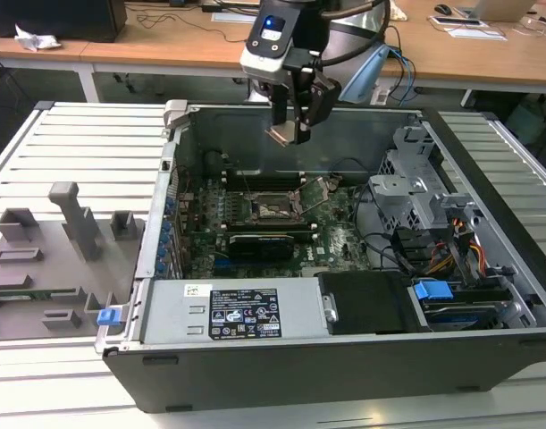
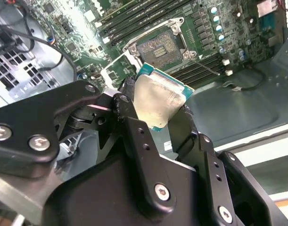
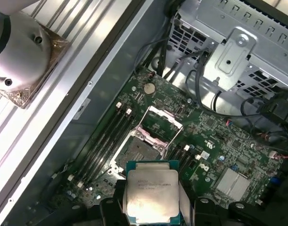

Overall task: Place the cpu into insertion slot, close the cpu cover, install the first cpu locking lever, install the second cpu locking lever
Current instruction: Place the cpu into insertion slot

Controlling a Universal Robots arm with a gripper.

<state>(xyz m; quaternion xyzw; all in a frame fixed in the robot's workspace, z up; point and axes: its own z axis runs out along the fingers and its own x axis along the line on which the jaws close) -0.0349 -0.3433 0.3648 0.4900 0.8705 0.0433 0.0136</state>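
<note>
arm: over the open case (image 1: 344,362), gripper (image 1: 291,127) pointing down
gripper: closed on the edges of the cpu (image 3: 151,193) (metal top bare)
cpu: held well above slot (image 3: 136,149)
cover (image 3: 159,121): raised

Robotics laboratory or electronics workshop. An opened computer case (image 1: 344,357) lies on a slatted metal bench (image 1: 76,152), with grey holding fixtures (image 1: 71,223) set beside it. Wooden desks (image 1: 496,63) carrying papers (image 1: 476,32) run behind.
</note>
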